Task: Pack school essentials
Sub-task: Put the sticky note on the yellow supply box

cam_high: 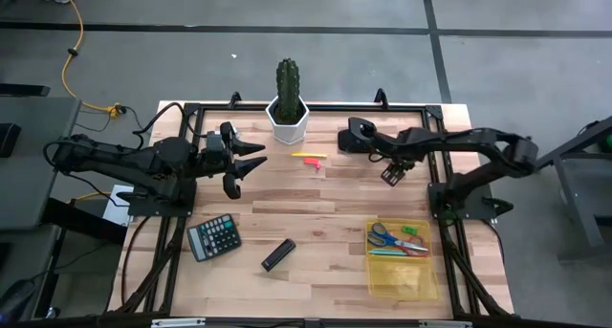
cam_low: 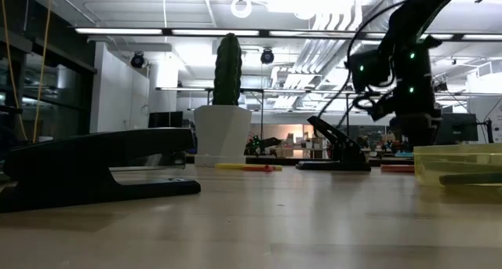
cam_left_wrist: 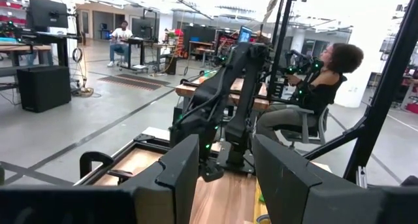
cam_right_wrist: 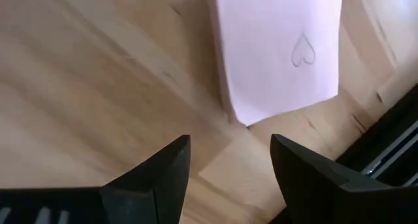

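Right wrist view: your right gripper (cam_right_wrist: 228, 160) is hanging over pink sticky-note pad (cam_right_wrist: 277, 51) with small heart drawn on it, fingers apart, holding nothing, pad lying flat on wooden table (cam_right_wrist: 85, 87) near dark frame edge. High view: yellow pen (cam_high: 309, 157) and red object are lying near white cactus pot (cam_high: 287, 118). Blue scissors (cam_high: 382, 236) and pens are sitting inside yellow tray (cam_high: 402, 282) at your right front. Calculator (cam_high: 213, 237) and black stapler (cam_high: 278, 254) are lying at front. Left gripper (cam_high: 249, 163) is waiting beside pot, fingers partly apart.
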Motion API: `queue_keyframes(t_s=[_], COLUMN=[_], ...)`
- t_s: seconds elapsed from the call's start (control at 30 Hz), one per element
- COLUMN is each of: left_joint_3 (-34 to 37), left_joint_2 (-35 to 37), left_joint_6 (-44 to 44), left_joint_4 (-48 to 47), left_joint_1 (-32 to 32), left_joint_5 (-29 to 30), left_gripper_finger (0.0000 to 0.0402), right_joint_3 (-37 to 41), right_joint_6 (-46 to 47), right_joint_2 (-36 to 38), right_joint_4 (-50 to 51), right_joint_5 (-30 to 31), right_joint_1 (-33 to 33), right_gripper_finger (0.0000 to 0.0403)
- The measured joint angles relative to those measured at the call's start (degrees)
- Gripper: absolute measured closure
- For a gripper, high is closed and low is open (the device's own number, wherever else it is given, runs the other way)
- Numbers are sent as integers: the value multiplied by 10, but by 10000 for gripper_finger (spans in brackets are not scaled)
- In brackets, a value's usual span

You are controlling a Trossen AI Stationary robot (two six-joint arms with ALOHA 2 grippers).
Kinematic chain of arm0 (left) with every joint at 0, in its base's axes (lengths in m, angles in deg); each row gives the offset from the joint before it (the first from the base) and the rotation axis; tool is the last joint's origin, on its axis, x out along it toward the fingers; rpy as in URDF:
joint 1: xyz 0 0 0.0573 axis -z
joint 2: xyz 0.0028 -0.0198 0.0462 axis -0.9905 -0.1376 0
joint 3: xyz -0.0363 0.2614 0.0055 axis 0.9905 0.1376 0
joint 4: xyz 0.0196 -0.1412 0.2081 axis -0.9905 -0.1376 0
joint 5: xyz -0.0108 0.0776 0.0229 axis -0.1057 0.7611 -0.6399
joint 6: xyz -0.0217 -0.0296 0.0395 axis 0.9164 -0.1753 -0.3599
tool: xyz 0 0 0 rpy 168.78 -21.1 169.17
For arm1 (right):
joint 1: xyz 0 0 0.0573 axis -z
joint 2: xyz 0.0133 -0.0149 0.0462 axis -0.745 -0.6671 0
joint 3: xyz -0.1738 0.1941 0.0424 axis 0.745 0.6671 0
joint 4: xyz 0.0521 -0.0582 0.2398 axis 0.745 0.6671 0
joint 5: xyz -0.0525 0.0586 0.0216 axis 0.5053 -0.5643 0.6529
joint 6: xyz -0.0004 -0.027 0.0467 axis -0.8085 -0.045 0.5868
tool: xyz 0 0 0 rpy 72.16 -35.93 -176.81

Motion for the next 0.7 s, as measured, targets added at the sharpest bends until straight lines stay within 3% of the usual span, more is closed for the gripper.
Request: queue_keyframes(t_s=[0.2, 0.7], left_joint_3=[0, 0], left_joint_2=[0, 0], left_joint_6=[0, 0], left_joint_4=[1, 5], left_joint_1=[0, 0], left_joint_5=[6, 6], left_gripper_finger=[266, 266], right_joint_3=[0, 0], right_joint_6=[-4, -12], right_joint_2=[-42, -46], right_joint_4=[-2, -61], right_joint_5=[0, 0], right_joint_1=[17, 17], right_gripper_finger=[199, 199])
